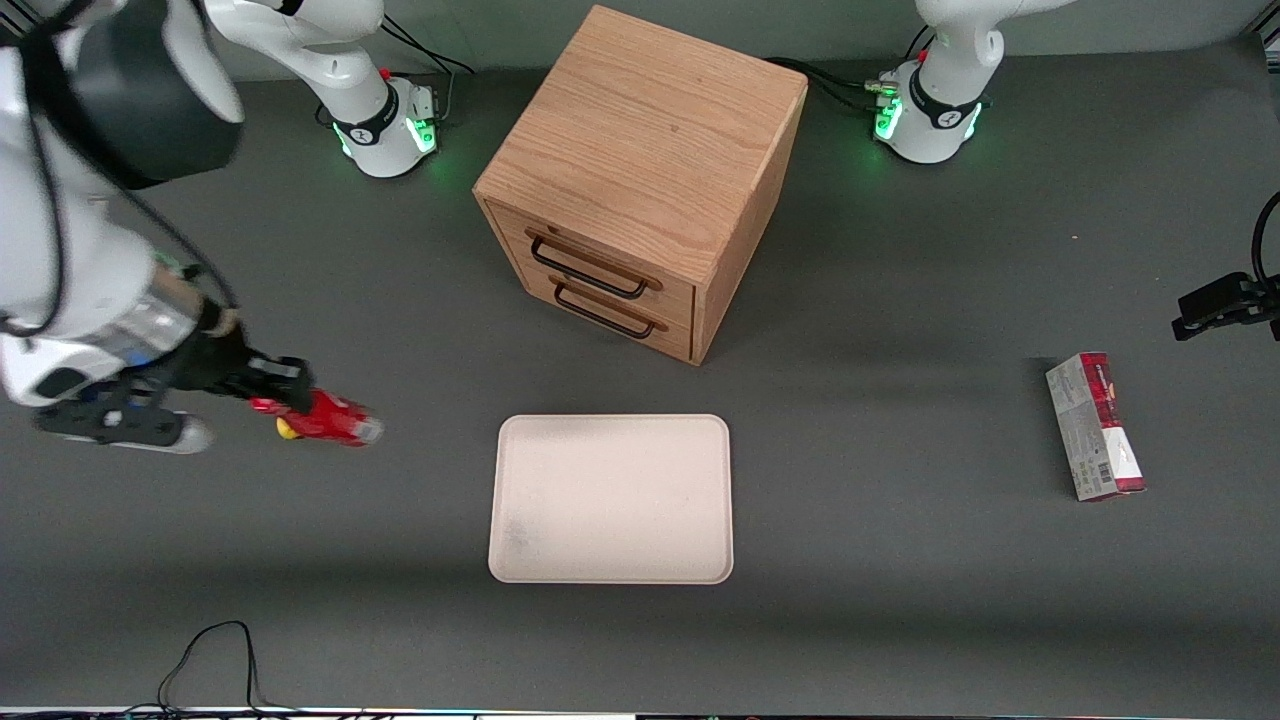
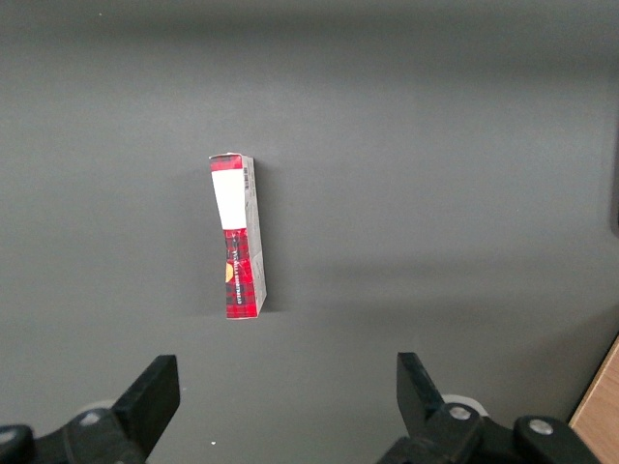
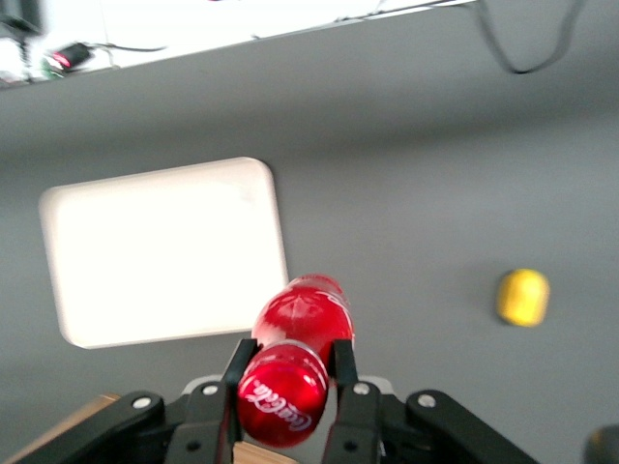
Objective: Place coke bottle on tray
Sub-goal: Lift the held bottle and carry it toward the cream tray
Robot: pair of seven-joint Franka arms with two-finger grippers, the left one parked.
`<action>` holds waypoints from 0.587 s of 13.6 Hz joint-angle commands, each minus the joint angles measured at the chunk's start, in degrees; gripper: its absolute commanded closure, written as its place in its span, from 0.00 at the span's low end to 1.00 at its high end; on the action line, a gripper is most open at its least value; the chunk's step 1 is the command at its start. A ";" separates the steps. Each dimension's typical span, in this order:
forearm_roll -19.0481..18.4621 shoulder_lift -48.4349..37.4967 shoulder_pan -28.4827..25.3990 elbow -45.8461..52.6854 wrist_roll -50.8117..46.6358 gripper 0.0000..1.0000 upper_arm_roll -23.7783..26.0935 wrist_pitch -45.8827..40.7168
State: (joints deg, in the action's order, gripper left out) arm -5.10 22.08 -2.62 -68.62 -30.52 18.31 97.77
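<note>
Gripper clamped on the coke bottle, held upright above the table toward the working arm's end, well apart from the tray, near a yellow lump.

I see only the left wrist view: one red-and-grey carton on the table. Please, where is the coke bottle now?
Observer: The pincer is shut on the bottle, above the table at the working arm's end.
Operator: Is it already over the tray?
Observer: Not yet. In the front view the bottle is beside the tray, apart from its rim.
Operator: Is something lying on the tray?
Observer: No, it is bare. A yellow lump lies on the table under the bottle.
</note>
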 commanded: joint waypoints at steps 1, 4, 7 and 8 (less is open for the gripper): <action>-1.49 3.04 -0.45 -4.23 -5.07 1.00 2.07 10.74; -3.94 8.05 -2.56 -5.99 -5.17 1.00 2.08 16.74; -7.63 13.32 -4.23 -5.82 -5.26 1.00 1.99 20.88; -9.39 14.73 -4.49 -5.56 -5.17 1.00 1.99 21.15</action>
State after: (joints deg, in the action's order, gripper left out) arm -10.96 34.73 -6.29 -75.69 -33.97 20.05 118.05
